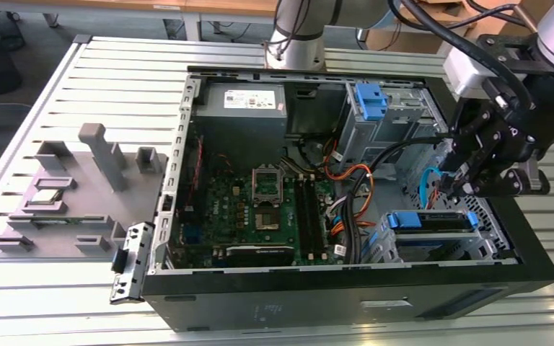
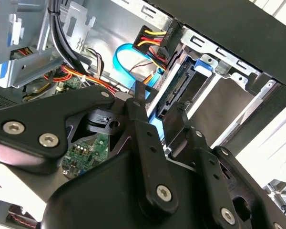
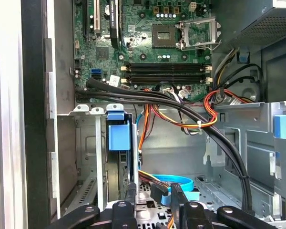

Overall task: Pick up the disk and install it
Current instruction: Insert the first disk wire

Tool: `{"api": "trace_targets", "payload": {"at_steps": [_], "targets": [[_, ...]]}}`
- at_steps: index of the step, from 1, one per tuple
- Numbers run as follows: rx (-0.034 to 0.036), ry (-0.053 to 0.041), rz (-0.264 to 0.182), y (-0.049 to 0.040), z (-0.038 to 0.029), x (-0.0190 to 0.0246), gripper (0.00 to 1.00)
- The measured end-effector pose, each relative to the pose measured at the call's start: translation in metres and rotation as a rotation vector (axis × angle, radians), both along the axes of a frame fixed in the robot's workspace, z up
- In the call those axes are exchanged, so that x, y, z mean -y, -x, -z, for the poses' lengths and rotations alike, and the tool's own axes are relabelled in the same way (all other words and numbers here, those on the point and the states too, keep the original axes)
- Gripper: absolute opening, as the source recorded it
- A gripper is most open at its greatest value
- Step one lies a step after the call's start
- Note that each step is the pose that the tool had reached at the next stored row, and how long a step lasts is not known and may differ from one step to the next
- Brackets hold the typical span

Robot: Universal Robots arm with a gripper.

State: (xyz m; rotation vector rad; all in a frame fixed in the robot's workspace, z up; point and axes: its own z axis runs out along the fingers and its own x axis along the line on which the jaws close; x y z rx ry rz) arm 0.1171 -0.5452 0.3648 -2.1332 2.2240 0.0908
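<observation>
One open computer case [image 1: 354, 288] on the slatted table [image 1: 113, 79]. The disk [image 1: 431, 220] sits, blue caddy and all, in the drive cage at the corner toward the exterior view's lower right. Just above it, the claw [image 3: 153, 188]: fingers [image 3: 130, 202] spread apart, gripping nothing. Beyond the fingers in the first wrist view, a looped blue cable [image 3: 181, 180], then the green motherboard [image 3: 143, 33].
</observation>
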Motion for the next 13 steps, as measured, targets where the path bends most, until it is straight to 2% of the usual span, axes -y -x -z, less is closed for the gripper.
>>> {"api": "trace_targets", "payload": {"at_steps": [4, 9, 13], "targets": [[0.0, 0.0126, 0.0, 0.0, 0.0031, 0.0, 0.42], [0.0, 0.0334, 0.0, -0.0001, 0.0052, 0.0, 0.42], [0.0, 0.0353, 0.0, 0.0, 0.0053, 0.0, 0.42]]}}
